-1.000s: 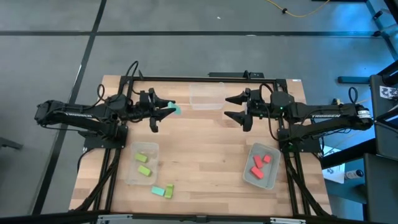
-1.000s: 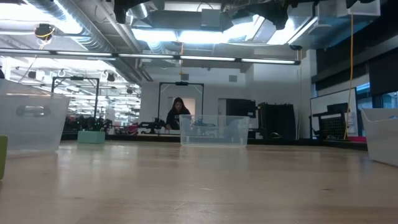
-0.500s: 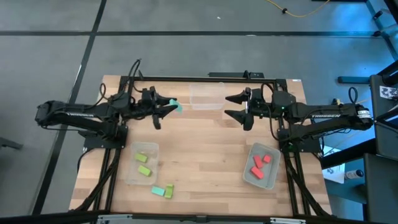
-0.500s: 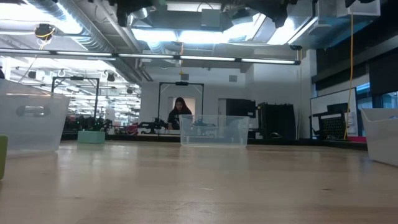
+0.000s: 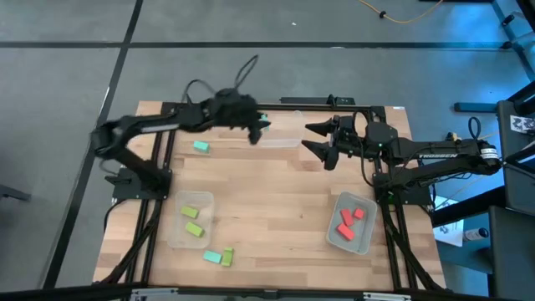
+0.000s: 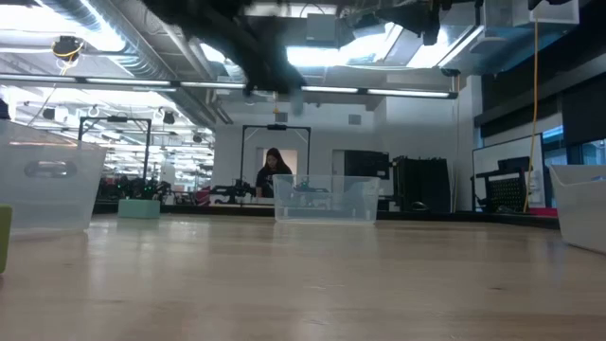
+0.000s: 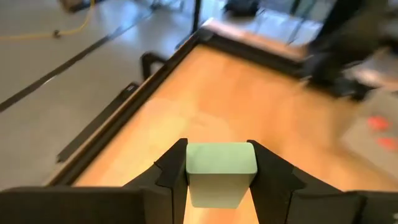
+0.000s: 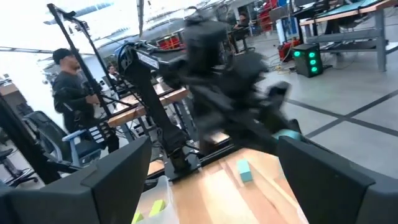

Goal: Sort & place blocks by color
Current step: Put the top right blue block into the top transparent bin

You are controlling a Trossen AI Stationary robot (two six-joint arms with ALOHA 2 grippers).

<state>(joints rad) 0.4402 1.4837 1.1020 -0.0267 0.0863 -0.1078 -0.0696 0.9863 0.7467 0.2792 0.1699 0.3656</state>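
Gripping a teal block between its 2 dark fingers, the left hand hangs over the clear bin at the upper centre of the high view. Only the left wrist view shows the block's smooth, round-edged face. The right hand, fingers spread and empty, waits beside that bin. Another teal block lies on the pale wooden surface; 3 red blocks fill the lower-right bin.
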